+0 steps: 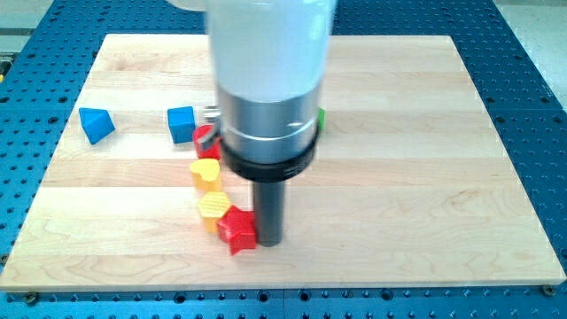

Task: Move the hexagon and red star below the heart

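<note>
Red star (237,230) sits near the table's (425,177) bottom edge, left of centre, touching the yellow hexagon (212,208) just below the yellow heart (206,173). My tip (268,241) touches the star's right side; no pincer exists, so nothing is held. Push gently leftward, keeping both blocks under the heart.

A light wooden counter (399,177) made of long planks fills most of the view. All around the counter sits a blue metal base (532,106) dotted with rows of small holes.
</note>
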Tool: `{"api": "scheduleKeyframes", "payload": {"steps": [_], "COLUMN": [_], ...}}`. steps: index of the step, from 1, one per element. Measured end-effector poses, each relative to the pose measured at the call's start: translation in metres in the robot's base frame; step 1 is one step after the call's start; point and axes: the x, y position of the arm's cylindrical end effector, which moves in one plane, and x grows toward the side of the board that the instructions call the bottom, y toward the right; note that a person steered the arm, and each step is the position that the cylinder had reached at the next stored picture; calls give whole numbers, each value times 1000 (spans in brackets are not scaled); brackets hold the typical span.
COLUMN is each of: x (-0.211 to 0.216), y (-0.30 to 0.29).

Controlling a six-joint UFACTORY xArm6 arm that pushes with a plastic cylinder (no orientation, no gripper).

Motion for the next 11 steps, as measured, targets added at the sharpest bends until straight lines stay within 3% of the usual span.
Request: {"api": "scheduleKeyframes", "payload": {"steps": [3,6,9,11], "x": [43,9,-20,-17], "y": [-71,-147,-115,-105]}}
